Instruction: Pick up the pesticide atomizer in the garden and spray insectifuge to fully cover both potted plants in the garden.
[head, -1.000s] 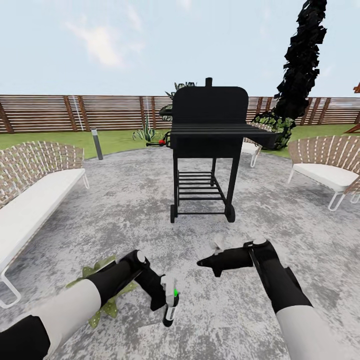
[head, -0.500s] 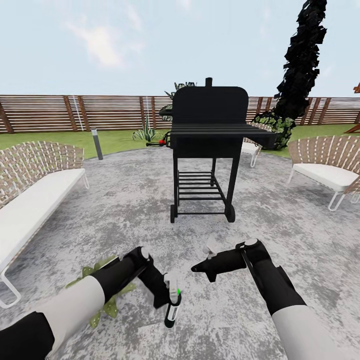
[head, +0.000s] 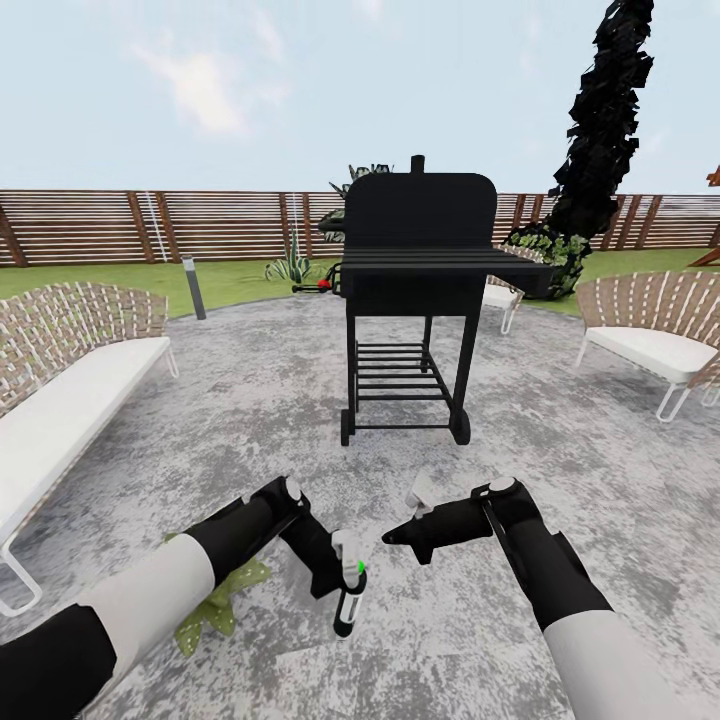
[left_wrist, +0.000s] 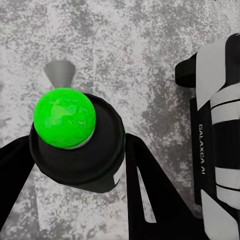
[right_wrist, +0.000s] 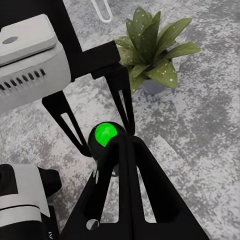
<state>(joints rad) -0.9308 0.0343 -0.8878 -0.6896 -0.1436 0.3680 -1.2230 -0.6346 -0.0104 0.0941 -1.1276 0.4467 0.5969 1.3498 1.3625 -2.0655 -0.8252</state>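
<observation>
My left gripper (head: 335, 580) is shut on the pesticide atomizer (head: 346, 606), held low over the patio. The bottle has a dark body and a black head, and its dot glows green (left_wrist: 65, 117). My right gripper (head: 392, 536) is shut and empty, its tip pointing at the atomizer's head from the right, very near the green dot (right_wrist: 106, 134). Whether it touches is unclear. One potted plant (head: 215, 605) sits on the paving under my left forearm, partly hidden by it. The right wrist view shows its pointed spotted leaves and grey pot (right_wrist: 150, 52) beyond the left gripper (right_wrist: 95, 107).
A black barbecue grill (head: 420, 270) stands ahead at mid-patio. A white-cushioned wicker bench (head: 70, 390) lines the left side, and a wicker chair (head: 655, 335) stands at right. Near the patio's far edge are a short lamp post (head: 193, 288) and a spiky plant (head: 292, 266) before the fence.
My left arm has shifted a little right and forward with the atomizer, covering more of the plant's far leaves. The right gripper came left toward the bottle a second ago and has since held still.
</observation>
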